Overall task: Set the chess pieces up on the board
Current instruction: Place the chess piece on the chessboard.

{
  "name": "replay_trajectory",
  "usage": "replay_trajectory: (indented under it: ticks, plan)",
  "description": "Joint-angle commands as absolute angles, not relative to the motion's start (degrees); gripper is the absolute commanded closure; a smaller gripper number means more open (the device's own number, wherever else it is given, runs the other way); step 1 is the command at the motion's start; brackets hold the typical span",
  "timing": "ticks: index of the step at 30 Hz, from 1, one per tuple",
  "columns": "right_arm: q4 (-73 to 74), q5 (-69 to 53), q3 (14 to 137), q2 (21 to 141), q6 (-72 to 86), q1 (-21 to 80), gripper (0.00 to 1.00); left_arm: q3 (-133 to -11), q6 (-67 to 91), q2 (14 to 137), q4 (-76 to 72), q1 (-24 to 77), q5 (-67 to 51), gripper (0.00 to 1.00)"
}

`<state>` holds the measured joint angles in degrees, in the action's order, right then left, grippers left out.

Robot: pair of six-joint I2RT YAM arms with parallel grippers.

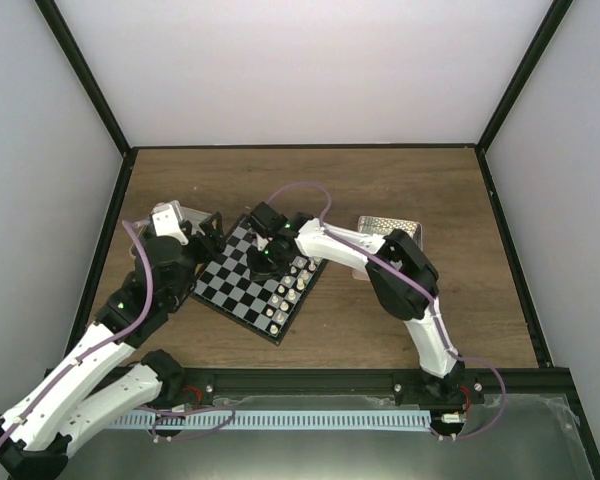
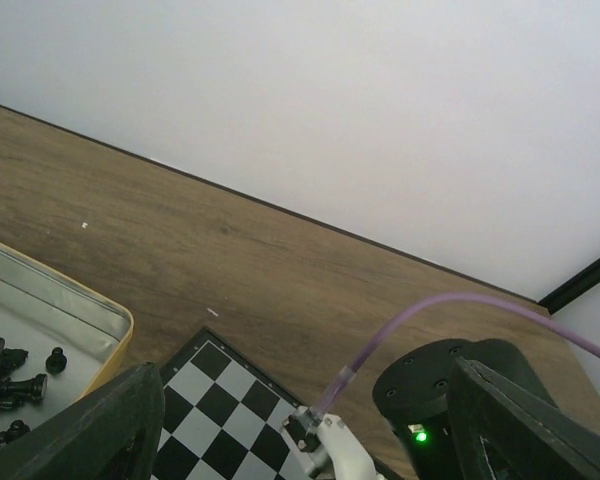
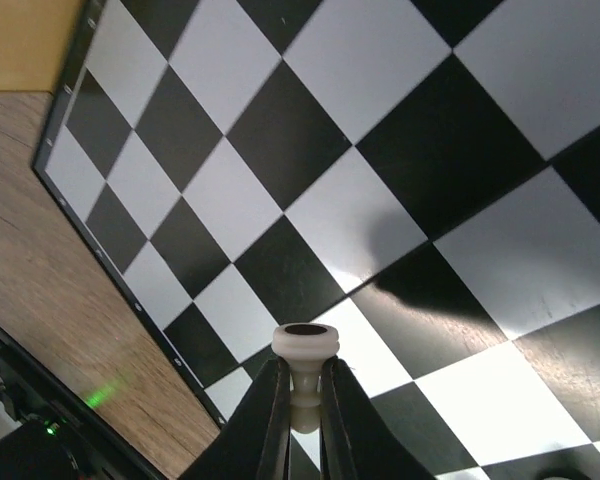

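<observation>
The board (image 1: 242, 288) lies tilted on the table, with a row of cream-white chess pieces (image 1: 291, 288) along its right edge. My right gripper (image 1: 264, 256) hovers over the board's middle. In the right wrist view it (image 3: 302, 378) is shut on a cream-white piece (image 3: 305, 342), held by the stem with its round base towards the camera, above the checks (image 3: 310, 150). My left gripper (image 2: 310, 445) stands open and empty beyond the board's far left corner (image 2: 205, 395). Black pieces (image 2: 10, 380) lie in a tin (image 2: 75, 310) beside it.
A silver tin lid (image 1: 390, 232) sits right of the board, partly under the right arm. The right arm's black joint (image 2: 430, 400) and purple cable (image 2: 420, 320) lie close before the left gripper. Dark frame rails (image 1: 505, 260) edge the table.
</observation>
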<state>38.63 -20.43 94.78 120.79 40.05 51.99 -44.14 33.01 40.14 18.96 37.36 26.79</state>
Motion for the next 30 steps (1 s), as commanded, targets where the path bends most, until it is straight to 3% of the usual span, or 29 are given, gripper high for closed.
replay_trajectory:
  ticks: [1, 12, 24, 30]
  plan:
    - [42.65, -22.58, 97.75, 121.79, 37.39, 52.75, 0.95, -43.65, 33.13, 39.26, 18.39, 36.93, 28.5, 0.21]
    - [42.64, -23.73, 101.03, 123.7, 36.18, 52.82, 0.8, -43.27, 33.3, 39.47, 19.36, 36.82, 28.48, 0.21]
    - [37.63, -16.02, 96.17, 120.29, 36.09, 52.49, 0.73, -39.99, 39.65, 41.69, 28.49, 36.76, 26.84, 0.21]
    - [40.1, -14.26, 99.85, 123.58, 33.55, 54.57, 0.68, -37.19, 46.34, 41.55, 31.96, 36.42, 29.26, 0.22]
